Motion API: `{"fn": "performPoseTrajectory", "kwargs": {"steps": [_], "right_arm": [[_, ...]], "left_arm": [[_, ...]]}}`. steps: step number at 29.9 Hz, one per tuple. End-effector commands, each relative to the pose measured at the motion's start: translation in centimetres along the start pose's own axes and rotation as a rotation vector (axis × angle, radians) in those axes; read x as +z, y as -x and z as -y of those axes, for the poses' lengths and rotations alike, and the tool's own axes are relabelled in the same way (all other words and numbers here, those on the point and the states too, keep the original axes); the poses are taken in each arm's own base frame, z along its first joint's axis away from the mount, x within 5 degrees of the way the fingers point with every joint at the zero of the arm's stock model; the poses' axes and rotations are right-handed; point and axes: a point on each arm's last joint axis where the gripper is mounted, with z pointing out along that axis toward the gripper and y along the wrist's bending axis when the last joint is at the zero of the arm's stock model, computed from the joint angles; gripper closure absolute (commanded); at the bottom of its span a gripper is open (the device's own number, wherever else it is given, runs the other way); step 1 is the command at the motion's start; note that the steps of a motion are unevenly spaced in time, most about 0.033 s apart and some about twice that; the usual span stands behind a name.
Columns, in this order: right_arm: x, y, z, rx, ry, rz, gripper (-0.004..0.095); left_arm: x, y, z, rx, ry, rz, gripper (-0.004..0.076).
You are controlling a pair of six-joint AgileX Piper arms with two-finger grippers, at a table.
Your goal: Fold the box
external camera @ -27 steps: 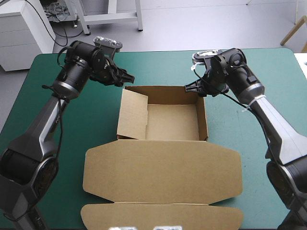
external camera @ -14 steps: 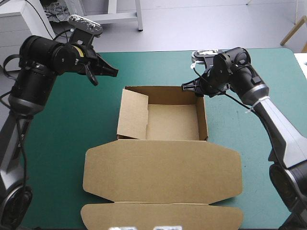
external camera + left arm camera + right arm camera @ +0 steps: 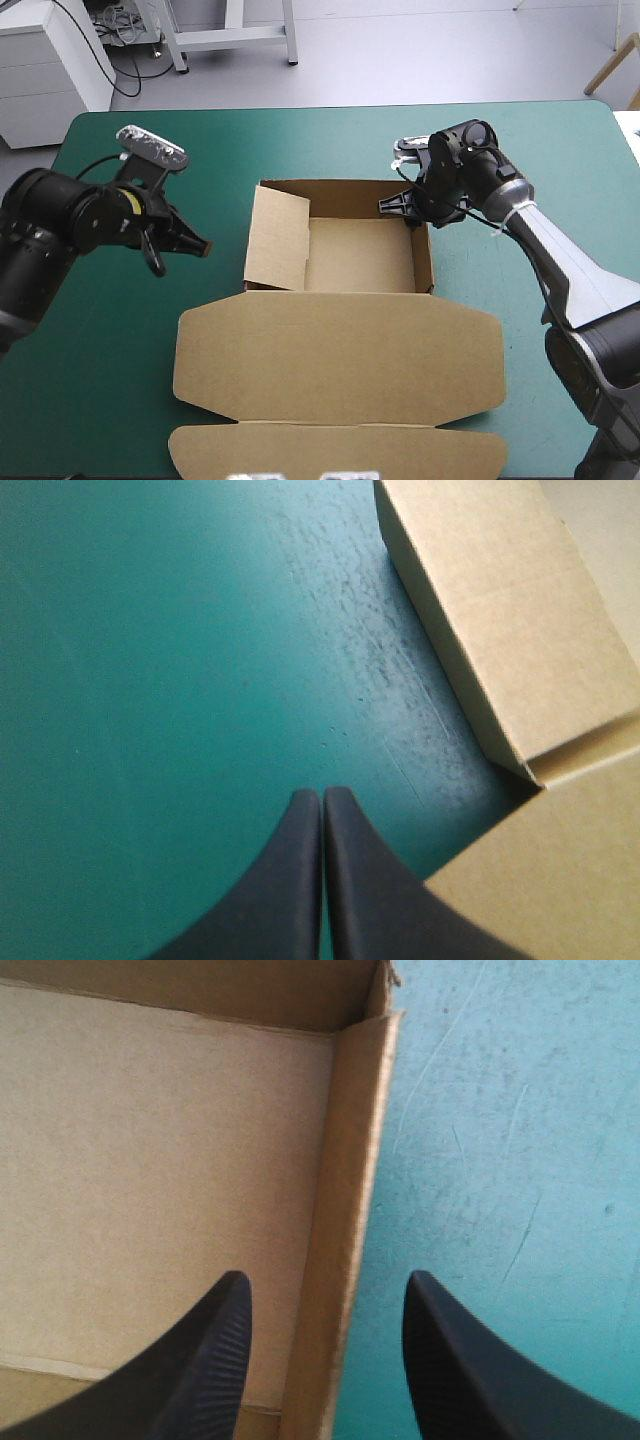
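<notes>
I read the box tray far, lid near, long axis left-right. Left gripper fingers together; right gripper fingers apart, astride its right wall.

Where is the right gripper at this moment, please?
The right gripper is at the box's far right corner in the high view, open, its fingers straddling the right wall in its wrist view.

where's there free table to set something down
Bare table runs along the far edge behind the box, and on the left between the table edge and the lid, nearer than the shut left fingers. The right strip lies under the right arm. Crowded: middle and near edge, filled by box and lid; the open right fingers straddle its right wall.
</notes>
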Motion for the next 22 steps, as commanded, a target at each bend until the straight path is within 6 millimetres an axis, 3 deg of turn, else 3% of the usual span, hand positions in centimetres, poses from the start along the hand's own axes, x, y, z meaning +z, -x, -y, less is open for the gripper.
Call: {"fn": "performPoseTrajectory", "kwargs": {"steps": [1,8,13,22], "right_arm": [[-1.7,0.3,0.3,0.004,0.007,0.070,0.0478],[0.8,0.7,0.1,-0.021,0.000,0.012,0.0523],[1.1,0.8,0.1,-0.023,-0.003,0.015,0.0573],[1.8,0.9,0.0,-0.027,-0.003,-0.002,0.0760]], "left_arm": [[-2.0,-1.8,0.1,-0.009,-0.016,0.123,0.0734],[-0.5,-7.5,0.9,0.019,-0.032,0.074,0.0734],[1.2,-11.9,1.9,0.010,-0.072,0.058,0.0734],[3.6,-18.4,2.8,0.014,-0.085,0.025,0.0734]]}}
